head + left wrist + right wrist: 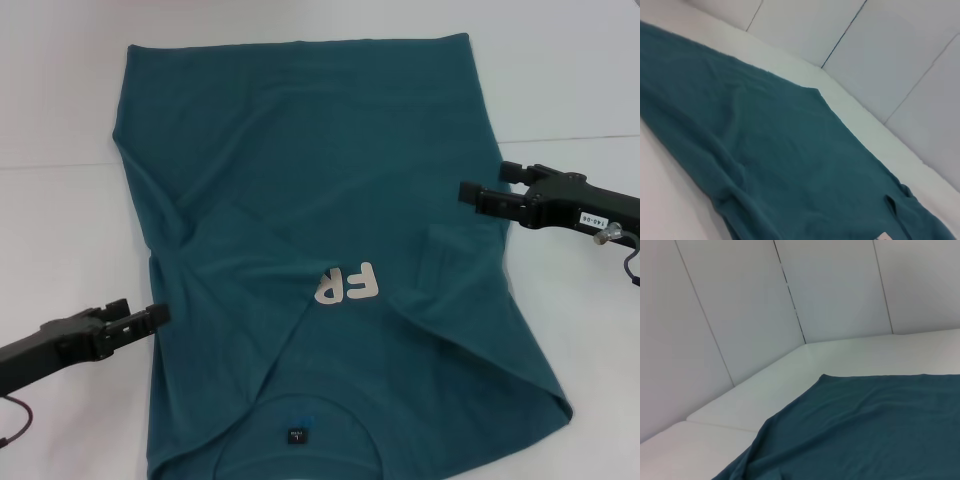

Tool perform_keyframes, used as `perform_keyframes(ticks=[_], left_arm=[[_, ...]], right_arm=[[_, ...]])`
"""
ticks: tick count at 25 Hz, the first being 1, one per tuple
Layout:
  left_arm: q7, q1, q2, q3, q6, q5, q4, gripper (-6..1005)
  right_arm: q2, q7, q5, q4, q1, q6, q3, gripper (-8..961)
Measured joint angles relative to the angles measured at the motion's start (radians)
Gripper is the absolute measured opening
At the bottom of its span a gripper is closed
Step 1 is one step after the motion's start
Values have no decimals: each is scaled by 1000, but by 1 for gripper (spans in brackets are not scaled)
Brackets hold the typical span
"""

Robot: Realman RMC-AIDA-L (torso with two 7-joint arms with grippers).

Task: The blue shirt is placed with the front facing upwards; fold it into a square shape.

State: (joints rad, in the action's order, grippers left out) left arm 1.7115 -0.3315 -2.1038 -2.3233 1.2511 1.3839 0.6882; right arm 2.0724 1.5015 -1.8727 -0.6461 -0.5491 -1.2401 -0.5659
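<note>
**Shirt spread out, both sides partly folded in**

The left gripper point(158, 315) hovers at the shirt's left edge; whether it is released, I cannot tell. The blue shirt point(310, 220) lies on the white table point(60, 130), collar nearest the robot. The right gripper point(470, 193) sits at its right edge, grip likewise unclear.

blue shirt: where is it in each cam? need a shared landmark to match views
Head view: the blue shirt fills the centre, collar nearest the robot, sleeves folded in.
Left wrist view: the shirt runs diagonally across the picture.
Right wrist view: the shirt covers the lower part.
Shared landmark: the hem's straight edge and corners on the white table.
</note>
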Motion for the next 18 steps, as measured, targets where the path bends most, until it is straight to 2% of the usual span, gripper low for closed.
perform_keyframes(ticks=[7,12,18], left_arm=[[-116,0,-17,-68,-4,7,21,833],[-95,1,-17,-76,14,4,39,831],[-16,5,2,-76,50,-3,40,830]], right_arm=[[-2,-38,-27,-31,16,-23,-47,928],[-1,166,-144,-165,63,-82,-67,927],[9,371,-204,-366,122,-230,-58,927]])
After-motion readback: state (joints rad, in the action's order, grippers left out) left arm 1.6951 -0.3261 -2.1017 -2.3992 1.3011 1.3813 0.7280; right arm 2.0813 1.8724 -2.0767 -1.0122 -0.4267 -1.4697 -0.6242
